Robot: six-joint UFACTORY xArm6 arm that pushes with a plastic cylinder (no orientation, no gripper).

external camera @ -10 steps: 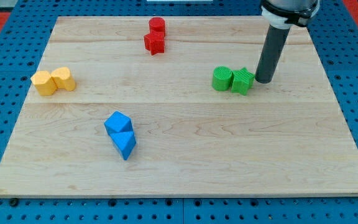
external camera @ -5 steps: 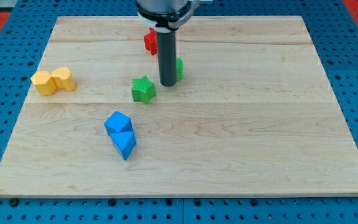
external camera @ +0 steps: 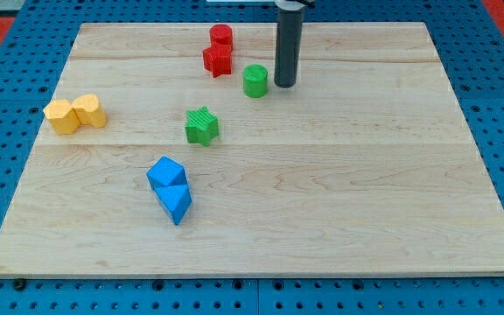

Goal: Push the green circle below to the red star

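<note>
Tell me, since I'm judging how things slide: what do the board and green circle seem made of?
The board looks like pale, smooth-finished wood: grain lines and plank seams show. The green circle looks like matte solid plastic or painted wood, uniform in colour with no grain; which one can't be told.

Rod (external camera: 286,44) top just inside the view's top

Two yellow blocks (external camera: 75,114) are sitting touching near the left edge. A green star (external camera: 201,125) is lying mid-board, two blue blocks (external camera: 171,189) below it; a red cylinder (external camera: 221,36) is standing near the top edge.
</note>
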